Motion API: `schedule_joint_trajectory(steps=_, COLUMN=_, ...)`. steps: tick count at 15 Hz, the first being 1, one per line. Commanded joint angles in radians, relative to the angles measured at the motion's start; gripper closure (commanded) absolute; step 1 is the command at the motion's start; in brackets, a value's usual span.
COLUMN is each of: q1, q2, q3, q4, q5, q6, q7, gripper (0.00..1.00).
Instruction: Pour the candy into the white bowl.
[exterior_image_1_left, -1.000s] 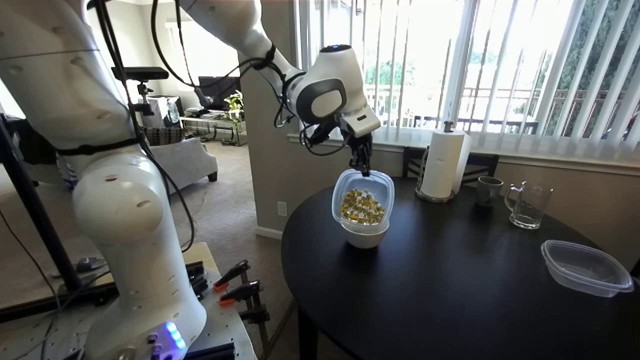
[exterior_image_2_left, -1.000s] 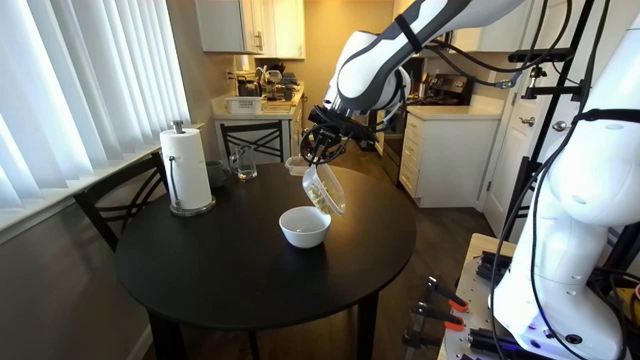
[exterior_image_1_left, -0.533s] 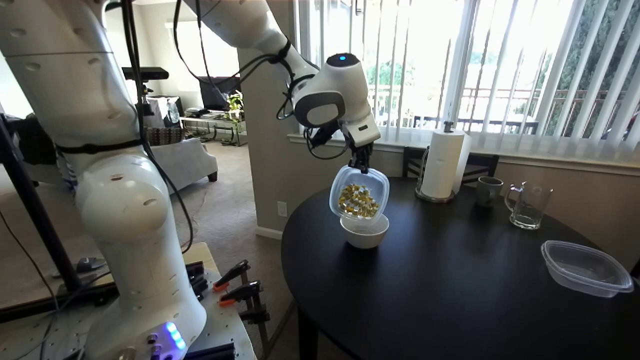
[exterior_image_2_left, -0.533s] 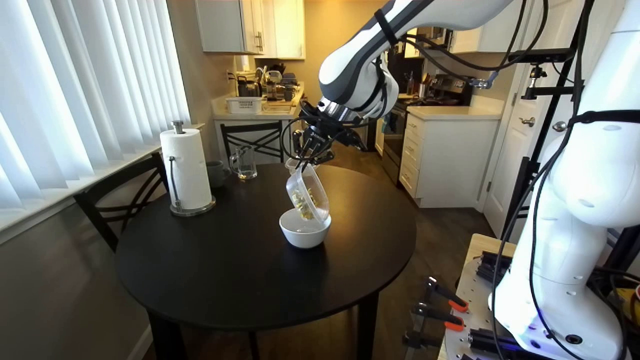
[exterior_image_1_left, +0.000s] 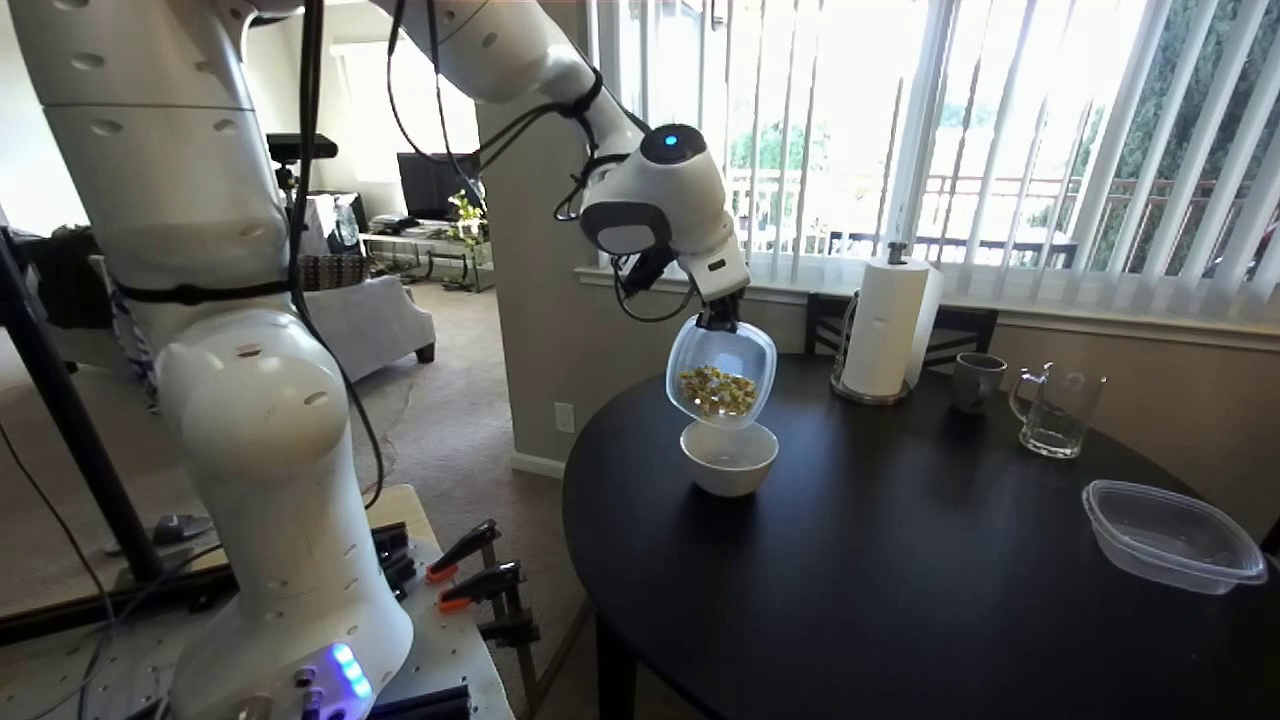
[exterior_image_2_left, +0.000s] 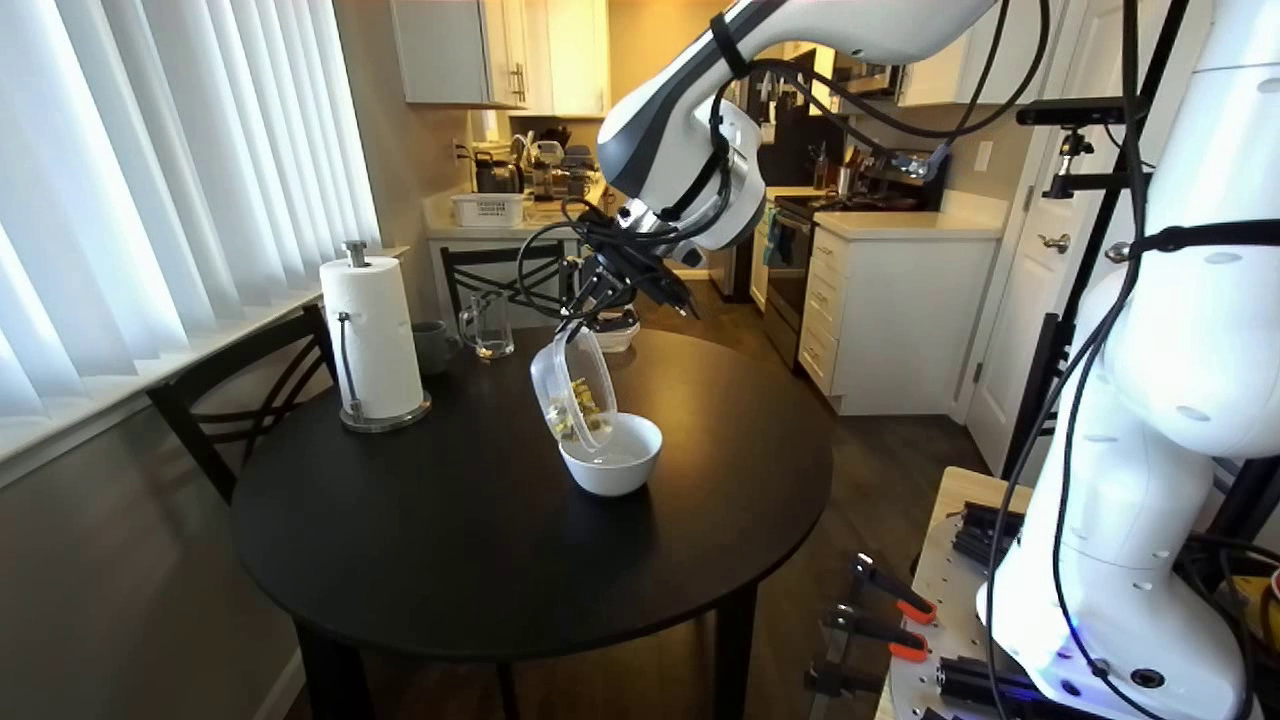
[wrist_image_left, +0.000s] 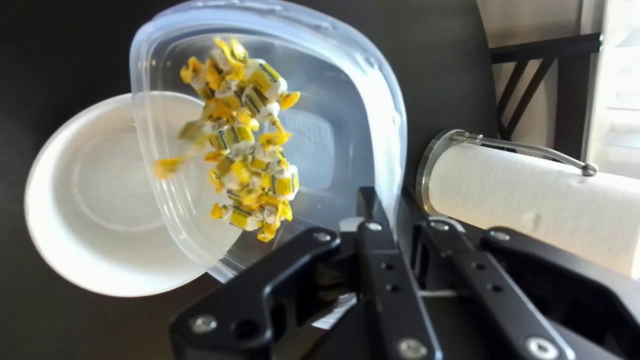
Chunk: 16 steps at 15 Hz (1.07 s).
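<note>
My gripper (wrist_image_left: 392, 205) is shut on the rim wall of the clear plastic container (wrist_image_left: 380, 105). The container is steeply tilted, its low side over the white bowl (wrist_image_left: 110, 200). The candy (wrist_image_left: 245, 145), yellow-and-white wrapped pieces, is heaped toward that low side; some pieces are blurred. The visible inside of the bowl holds nothing; the container covers part of it. In both exterior views the gripper (exterior_image_1_left: 718, 315) (exterior_image_2_left: 575, 322) holds the container (exterior_image_1_left: 740, 345) (exterior_image_2_left: 555, 375) from its top edge, with the candy (exterior_image_1_left: 718, 390) (exterior_image_2_left: 582, 405) inside. The bowl (exterior_image_1_left: 728, 470) (exterior_image_2_left: 612, 470) stands upright on the table.
A paper-towel roll (exterior_image_1_left: 880, 330) on a metal stand is behind the bowl area on the dark round table (exterior_image_1_left: 900, 560). A grey mug (exterior_image_1_left: 975, 382), a glass mug (exterior_image_1_left: 1065, 410) and a clear oval container (exterior_image_1_left: 1170, 535) stand farther along. Dark chairs (exterior_image_2_left: 510, 275) stand around it.
The gripper has carried the container across the bowl, leftward in an exterior view, and it shows slightly higher in an exterior view. The container is tilted more steeply. The bowl has not moved.
</note>
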Motion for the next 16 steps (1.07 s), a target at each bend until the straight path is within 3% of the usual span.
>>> schedule_joint_trajectory(steps=1, q1=0.012, q2=0.041, q3=0.013, q4=0.055, q5=0.188, q6=0.049, q7=-0.151, gripper=0.97)
schedule_joint_trajectory(steps=5, q1=0.005, q2=0.062, q3=0.011, q4=0.105, q5=0.422, q6=0.052, q7=-0.338, gripper=0.97)
schedule_joint_trajectory(steps=11, q1=-0.021, q2=0.067, q3=-0.03, q4=0.175, q5=0.871, q6=-0.002, q7=-0.723, gripper=0.97)
schedule_joint_trajectory(steps=16, q1=-0.042, q2=0.079, q3=-0.086, q4=0.163, q5=1.081, q6=-0.095, q7=-0.929, gripper=0.97)
